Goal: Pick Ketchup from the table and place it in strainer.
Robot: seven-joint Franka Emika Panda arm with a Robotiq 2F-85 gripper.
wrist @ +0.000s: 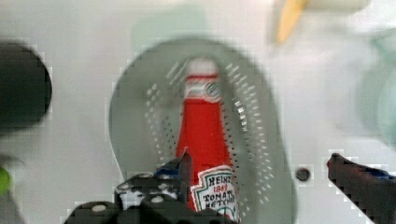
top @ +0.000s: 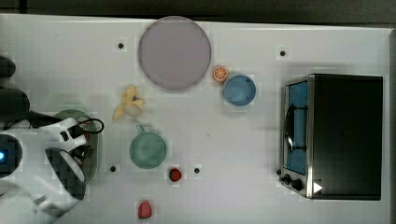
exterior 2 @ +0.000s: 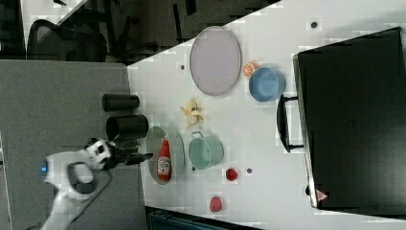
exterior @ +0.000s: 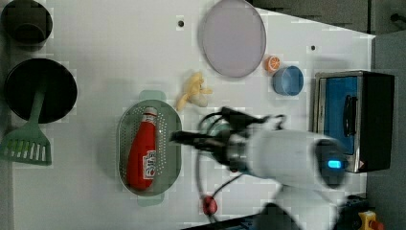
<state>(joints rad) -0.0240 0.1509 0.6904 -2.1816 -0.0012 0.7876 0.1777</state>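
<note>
The Ketchup (exterior: 142, 151), a slim red bottle with a white cap, lies on its side inside the strainer (exterior: 125, 129), a pale green oval basket with small holes. In the right view the Ketchup (exterior 2: 164, 160) rests in the strainer (exterior 2: 152, 143) with my gripper (exterior 2: 143, 156) just beside it. The wrist view looks down on the Ketchup (wrist: 201, 135) and the strainer (wrist: 135, 116). My gripper (wrist: 259, 158) is open above them, its fingers spread wide and holding nothing. In the top view my arm covers much of the strainer (top: 70, 114).
A teal cup (top: 147, 149), a banana (top: 129, 105), a grey plate (top: 174, 52), a blue bowl (top: 239, 90) and an orange half (top: 220, 73) lie across the table. A toaster oven (top: 345, 135) stands at the top view's right. Two red fruits (top: 175, 174) (top: 145, 209), a black pan (exterior: 40, 91) and a spatula (exterior: 26, 143) are nearby.
</note>
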